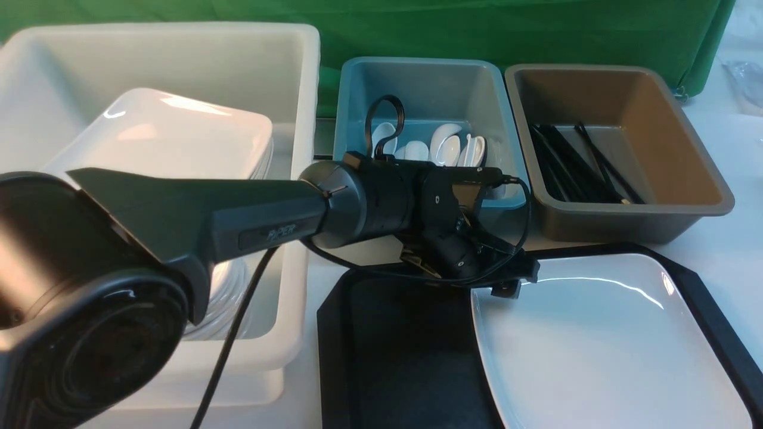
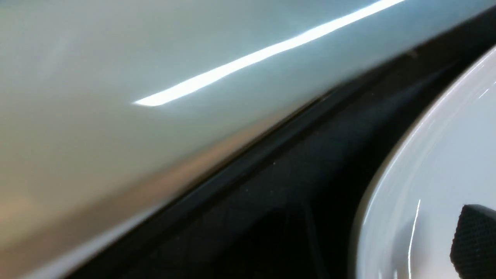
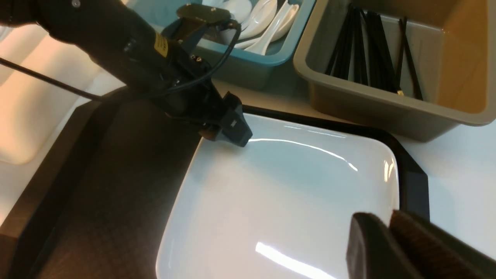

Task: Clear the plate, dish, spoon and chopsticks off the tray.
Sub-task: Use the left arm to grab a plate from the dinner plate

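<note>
1. I see the large glossy white rounded-square plate (image 1: 596, 345) lying flat on the right half of the black plastic rectangular tray (image 1: 405, 345). The tray's textured left half is bare.
2. My left arm reaches across from the left, and the left gripper (image 1: 509, 280) sits at the plate's far-left corner. Its jaws stand apart.
3. In the left wrist view one black textured finger pad (image 2: 474, 240) hangs over the plate's inner surface, close to the rim. I cannot tell whether it touches the glaze.
4. The right gripper (image 3: 389, 219) shows only in its own wrist view, above the plate's right edge. Its fingers are pressed close together with nothing between them.
5. Left of the tray stands a big white plastic tub (image 1: 292, 71) holding a stack of white plates (image 1: 179, 131).
6. Beyond the tray, a teal plastic tub (image 1: 351, 119) holds several white soup spoons (image 1: 447, 149).
7. Just beside it on the right, a brown plastic tub (image 1: 685, 149) holds thin black chopsticks (image 1: 572, 161) lying along its bottom.
8. Everything rests on a white tabletop (image 1: 733, 238).
</note>
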`<state>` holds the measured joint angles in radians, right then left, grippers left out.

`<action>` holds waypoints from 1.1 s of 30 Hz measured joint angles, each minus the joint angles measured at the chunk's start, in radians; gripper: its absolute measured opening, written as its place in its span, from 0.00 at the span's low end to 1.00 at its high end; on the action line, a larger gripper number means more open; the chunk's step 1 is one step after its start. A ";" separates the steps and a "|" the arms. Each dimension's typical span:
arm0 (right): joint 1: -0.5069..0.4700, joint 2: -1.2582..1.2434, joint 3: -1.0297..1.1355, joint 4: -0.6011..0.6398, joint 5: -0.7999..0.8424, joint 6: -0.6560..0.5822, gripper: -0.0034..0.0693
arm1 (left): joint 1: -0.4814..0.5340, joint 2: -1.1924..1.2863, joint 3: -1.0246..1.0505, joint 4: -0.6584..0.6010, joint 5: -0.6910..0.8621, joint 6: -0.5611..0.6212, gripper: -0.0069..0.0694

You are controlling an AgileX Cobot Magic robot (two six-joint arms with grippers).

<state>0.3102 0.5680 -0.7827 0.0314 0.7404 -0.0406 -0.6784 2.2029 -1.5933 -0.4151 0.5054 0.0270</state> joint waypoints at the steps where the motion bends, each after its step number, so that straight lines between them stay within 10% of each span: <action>1: 0.000 0.000 0.000 0.000 -0.001 0.000 0.21 | 0.000 0.000 0.000 -0.004 0.001 0.007 0.71; 9: 0.000 0.000 0.000 0.000 -0.001 -0.001 0.22 | 0.003 0.007 -0.001 -0.042 0.013 0.024 0.29; 33: 0.000 0.000 0.000 0.001 -0.009 -0.001 0.23 | 0.005 -0.317 0.002 0.188 0.162 0.027 0.11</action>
<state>0.3102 0.5680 -0.7827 0.0322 0.7309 -0.0418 -0.6736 1.8861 -1.5914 -0.2270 0.6671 0.0536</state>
